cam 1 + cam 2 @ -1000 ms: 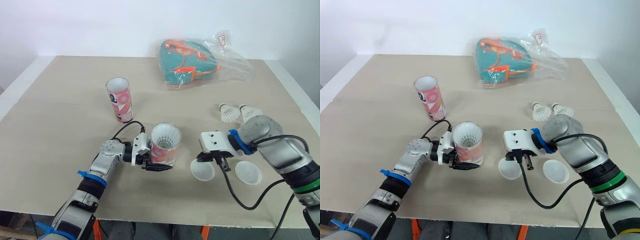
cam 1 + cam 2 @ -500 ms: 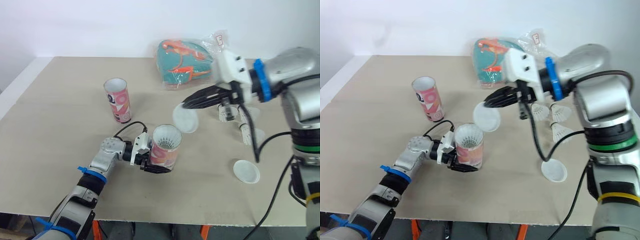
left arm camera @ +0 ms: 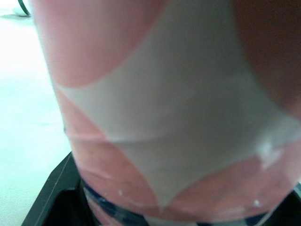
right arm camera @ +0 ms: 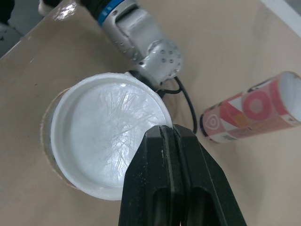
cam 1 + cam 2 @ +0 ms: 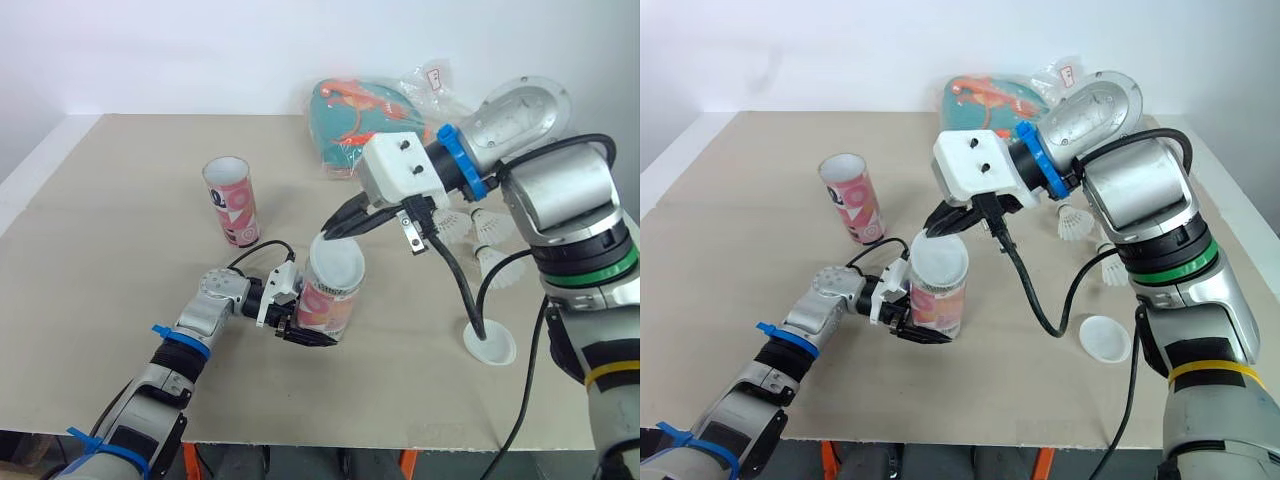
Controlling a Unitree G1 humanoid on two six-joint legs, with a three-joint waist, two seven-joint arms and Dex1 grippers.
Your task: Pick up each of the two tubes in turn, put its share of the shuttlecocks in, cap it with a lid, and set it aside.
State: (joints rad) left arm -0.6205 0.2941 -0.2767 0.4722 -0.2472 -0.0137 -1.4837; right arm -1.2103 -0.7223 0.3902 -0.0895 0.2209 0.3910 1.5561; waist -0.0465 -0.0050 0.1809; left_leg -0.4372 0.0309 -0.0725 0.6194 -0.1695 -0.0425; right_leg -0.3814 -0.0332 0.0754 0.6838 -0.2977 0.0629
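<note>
Right hand (image 5: 333, 229) pinched tight on the lid (image 5: 336, 262), holding it over the mouth of the tube (image 5: 322, 308) at centre frame. Left hand (image 5: 300, 322) clamps that tube low down, upright on the bench (image 5: 120, 260). Second tube (image 5: 232, 200) stands upper left; spare lid (image 5: 489, 342) lies lower right.

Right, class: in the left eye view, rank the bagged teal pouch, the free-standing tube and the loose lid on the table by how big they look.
Largest: teal pouch.
Next: free-standing tube.
Smallest: loose lid, even though it lies nearer the camera than the other two.
</note>
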